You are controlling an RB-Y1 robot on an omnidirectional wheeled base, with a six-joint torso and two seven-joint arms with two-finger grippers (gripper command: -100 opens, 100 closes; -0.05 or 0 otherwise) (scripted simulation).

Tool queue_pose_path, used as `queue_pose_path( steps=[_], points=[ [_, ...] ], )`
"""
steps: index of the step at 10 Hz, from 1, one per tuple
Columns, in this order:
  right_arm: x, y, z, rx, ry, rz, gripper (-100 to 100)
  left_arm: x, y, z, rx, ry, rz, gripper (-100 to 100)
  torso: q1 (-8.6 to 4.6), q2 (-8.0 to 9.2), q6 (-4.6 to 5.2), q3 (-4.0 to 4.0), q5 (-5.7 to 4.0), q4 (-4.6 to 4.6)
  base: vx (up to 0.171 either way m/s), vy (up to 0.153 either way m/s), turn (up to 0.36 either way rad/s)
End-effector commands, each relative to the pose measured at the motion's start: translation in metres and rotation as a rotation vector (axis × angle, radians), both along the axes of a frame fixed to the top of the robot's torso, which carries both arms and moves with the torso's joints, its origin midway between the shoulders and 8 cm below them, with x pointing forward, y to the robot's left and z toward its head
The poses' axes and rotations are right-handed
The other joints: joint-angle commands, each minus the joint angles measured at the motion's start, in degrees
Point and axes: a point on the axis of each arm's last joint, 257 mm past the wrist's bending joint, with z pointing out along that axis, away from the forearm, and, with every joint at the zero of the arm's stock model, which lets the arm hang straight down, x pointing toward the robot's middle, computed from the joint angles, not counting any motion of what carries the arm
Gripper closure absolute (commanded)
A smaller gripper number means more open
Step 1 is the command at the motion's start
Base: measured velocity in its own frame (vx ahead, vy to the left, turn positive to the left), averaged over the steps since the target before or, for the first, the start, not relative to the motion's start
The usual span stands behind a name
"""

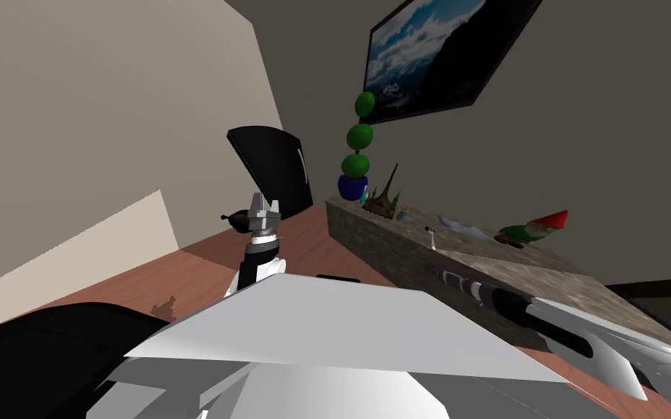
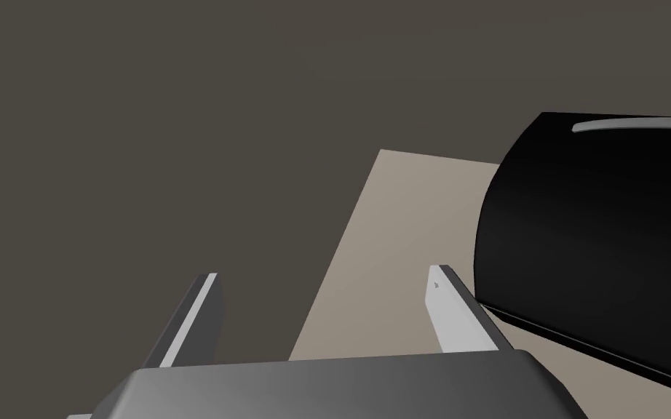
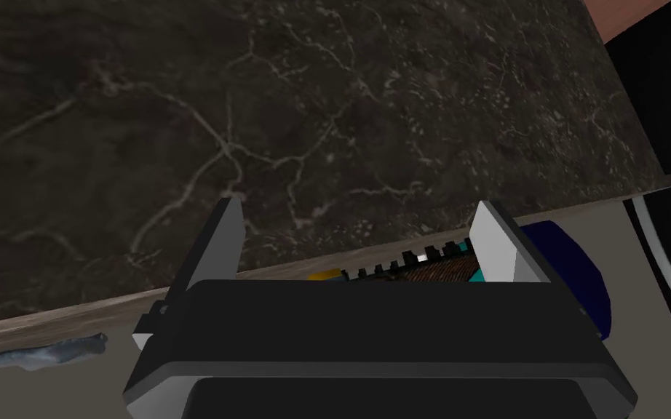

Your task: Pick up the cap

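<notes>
Right pincer (image 3: 359, 206) wide open, empty — cap (image 3: 36, 353) lies outside its fingers (tower model (image 3: 432, 271) lines up between them); close now and you'd likely grab that instead.

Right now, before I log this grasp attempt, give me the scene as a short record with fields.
cap: blue-grey, lying on the marble counter, beside the gnome
right gripper: open, empty, near the counter's front face, cap off to one side
left gripper: open, empty, raised away from the counter
status: cap not yet grasped
</notes>
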Motion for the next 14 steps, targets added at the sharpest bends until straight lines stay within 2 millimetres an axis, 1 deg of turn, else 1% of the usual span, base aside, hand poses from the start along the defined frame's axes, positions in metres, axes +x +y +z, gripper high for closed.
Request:
queue_pose_path(
  steps=[1,2,3,4,5,7,8,9,10,12,14],
  points=[
    [-0.015,-0.034,0.005,-0.065,0.042,-0.024,-100,0.0,0.0,0.0,0.0,0.0,0.0,0,0.0,0.0,0.0,0.0,0.0,0.0,0.098,-0.003,0.18],
    [-0.028,-0.057,0.006,-0.109,0.074,-0.046,-100,0.0,0.0,0.0,0.0,0.0,0.0,0,-0.02,-0.06,-0.03,-0.03,0.0,-0.01,0.153,-0.035,0.277],
    [-0.039,-0.083,0.013,-0.163,0.105,-0.061,-100,0.0,0.0,0.0,0.0,0.0,0.0,0,-0.11,-0.23,-0.05,-0.13,-0.01,-0.04,0.215,-0.058,0.259],
    [-0.039,-0.083,0.013,-0.163,0.105,-0.061,-100,0.0,0.0,0.0,0.0,0.0,0.0,0,-0.2,-0.46,-0.05,-0.26,-0.05,-0.1,0.168,-0.042,0.074],
    [-0.051,-0.103,0.018,-0.204,0.131,-0.078,-100,0.0,0.0,0.0,0.0,0.0,0.0,0,-0.14,-0.36,0.02,-0.22,-0.04,-0.09,0.167,-0.053,0.136],
    [-0.051,-0.103,0.018,-0.204,0.131,-0.078,-100,0.0,0.0,0.0,0.0,0.0,0.0,0,-0.16,-0.18,0.01,-0.12,-0.06,-0.05,0.067,-0.042,0.04],
    [-0.061,-0.121,0.023,-0.24,0.154,-0.094,-100,0.0,0.0,0.0,0.0,0.0,0.0,0,-0.06,0.09,0.03,0.04,-0.04,0.01,0.073,-0.048,0.136],
    [-0.061,-0.121,0.023,-0.24,0.154,-0.094,-100,0.0,0.0,0.0,0.0,0.0,0.0,0,-0.12,0.04,-0.01,0.03,-0.03,0.01,0.099,-0.074,0.091],
    [-0.071,-0.136,0.027,-0.27,0.174,-0.11,-100,0.0,0.0,0.0,0.0,0.0,0.0,0,-0.2,-0.03,0.01,-0.02,-0.07,-0.01,0.169,-0.108,0.156],
    [-0.089,-0.159,0.032,-0.316,0.207,-0.134,-100,0.0,0.0,0.0,0.0,0.0,0.0,0,-0.42,-0.59,-0.02,-0.34,-0.12,-0.13,0.275,-0.154,0.184],
    [-0.103,-0.171,0.033,-0.339,0.232,-0.149,-100,0.0,0.0,0.0,0.001,0.0,0.0,0,-0.87,-0.63,-0.03,-0.38,-0.21,-0.16,0.196,-0.247,0.155]
  ],
)
